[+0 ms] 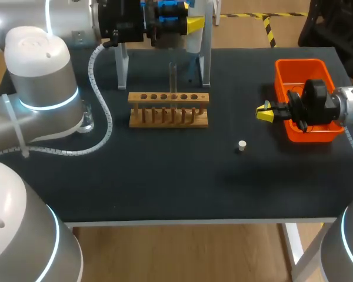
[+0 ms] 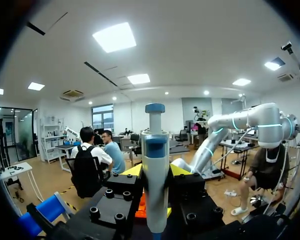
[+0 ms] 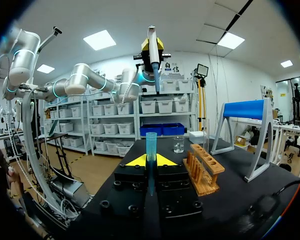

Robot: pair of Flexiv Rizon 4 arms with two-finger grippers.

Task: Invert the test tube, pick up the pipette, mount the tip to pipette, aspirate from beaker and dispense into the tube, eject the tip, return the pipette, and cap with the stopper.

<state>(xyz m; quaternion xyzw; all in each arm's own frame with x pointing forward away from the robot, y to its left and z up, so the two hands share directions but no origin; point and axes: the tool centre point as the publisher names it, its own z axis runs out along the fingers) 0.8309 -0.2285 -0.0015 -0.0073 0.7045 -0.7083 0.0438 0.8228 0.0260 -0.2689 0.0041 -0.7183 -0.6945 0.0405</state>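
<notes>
Bright, even light from overhead casts soft, faint shadows on the dark table [image 1: 165, 188].

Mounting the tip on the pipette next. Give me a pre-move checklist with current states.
1. Grip on pipette by left claw: ok, a finger on each side.
2. Grip on blue tip by right claw: ok, tip stands upright between the fingers.
3. Blue tip lined up with the pipette: not ok, the claws are far apart across the table.
4. The test tube upright in the wooden rack: ok.
5. Liquid in the beaker: cannot tell.
6. The stopper out of the way: ok, it lies loose, clear of both claws.
</notes>
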